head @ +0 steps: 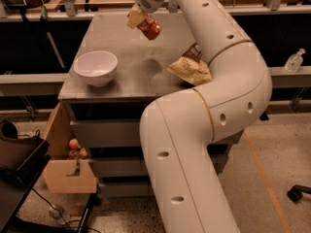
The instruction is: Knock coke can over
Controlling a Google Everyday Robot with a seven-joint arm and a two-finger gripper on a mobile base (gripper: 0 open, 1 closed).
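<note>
The coke can [150, 29] is a small red can. It hangs tilted in the air above the far middle of the grey metal table [121, 81], with its shadow on the tabletop below. My gripper [141, 22] is at the top of the view, shut on the coke can from its upper left side; one tan finger [134, 17] shows against the can. My white arm sweeps down from the gripper across the right side of the view.
A white bowl [95, 67] stands at the table's front left. A tan chip bag [190, 69] lies on the right, partly behind my arm. A wooden crate [68, 171] with fruit sits on the floor at left.
</note>
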